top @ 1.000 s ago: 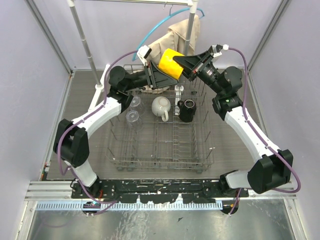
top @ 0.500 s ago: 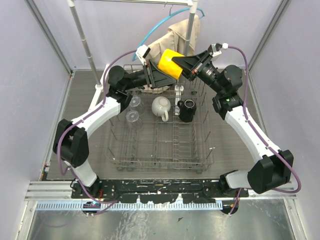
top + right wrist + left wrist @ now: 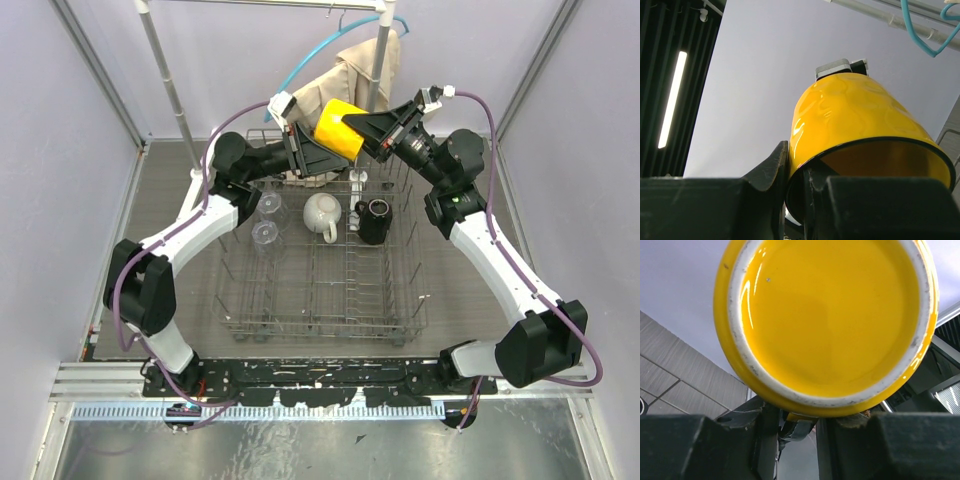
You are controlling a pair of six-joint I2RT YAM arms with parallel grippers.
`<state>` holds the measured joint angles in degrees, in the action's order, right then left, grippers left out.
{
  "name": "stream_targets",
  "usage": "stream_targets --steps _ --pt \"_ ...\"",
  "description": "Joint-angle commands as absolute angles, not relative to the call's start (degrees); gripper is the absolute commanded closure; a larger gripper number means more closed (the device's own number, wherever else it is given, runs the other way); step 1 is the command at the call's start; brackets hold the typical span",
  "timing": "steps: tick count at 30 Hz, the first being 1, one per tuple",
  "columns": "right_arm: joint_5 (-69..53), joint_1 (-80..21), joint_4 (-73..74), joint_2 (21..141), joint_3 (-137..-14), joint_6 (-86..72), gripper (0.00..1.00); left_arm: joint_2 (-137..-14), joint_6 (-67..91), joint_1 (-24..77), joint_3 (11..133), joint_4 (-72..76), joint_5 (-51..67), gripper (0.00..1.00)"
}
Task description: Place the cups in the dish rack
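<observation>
The yellow mug (image 3: pixel 338 127) is held in the air above the far end of the dish rack (image 3: pixel 318 322). My right gripper (image 3: pixel 361 128) is shut on its rim, one finger inside and one outside, as the right wrist view shows (image 3: pixel 799 172) on the mug (image 3: pixel 850 120). My left gripper (image 3: pixel 316 152) is at the mug's base side; in the left wrist view (image 3: pixel 795 427) its narrow jaws hold the yellow handle under the mug's base (image 3: pixel 830 315). The white mug (image 3: pixel 322 214), the black mug (image 3: pixel 374 221) and two glass tumblers (image 3: pixel 271 206) (image 3: pixel 264 236) stand in the rack.
A clothes rail of metal poles (image 3: pixel 165 75) stands behind the rack, with a beige cloth (image 3: pixel 352 70) and a blue hanger (image 3: pixel 300 62) on it. Purple walls close in on the left, right and back.
The yellow mug and both grippers have hardly moved. Nothing in the rack has moved.
</observation>
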<state>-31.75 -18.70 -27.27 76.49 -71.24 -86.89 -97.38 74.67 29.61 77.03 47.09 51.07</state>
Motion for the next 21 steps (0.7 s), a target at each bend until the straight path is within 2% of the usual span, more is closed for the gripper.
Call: stream_targets --steps 1,5,13,21 --pt "-33.31 -18.83 -29.36 75.67 -73.76 -83.60 0.99 -94.42 75.41 29.49 77.60 50.01 51.11 0.60" --pt "-33.23 -18.85 -29.57 75.75 -73.21 -83.76 0.99 -94.81 75.63 29.81 77.92 50.06 51.20 0.56" --pt "-32.89 -18.98 -30.23 75.94 -73.30 -83.96 0.99 -95.30 75.67 30.32 77.96 50.09 50.94 0.57" --pt "-32.88 -18.94 -30.27 76.11 -73.30 -84.13 0.99 -95.74 75.42 30.83 77.95 50.27 50.72 0.65"
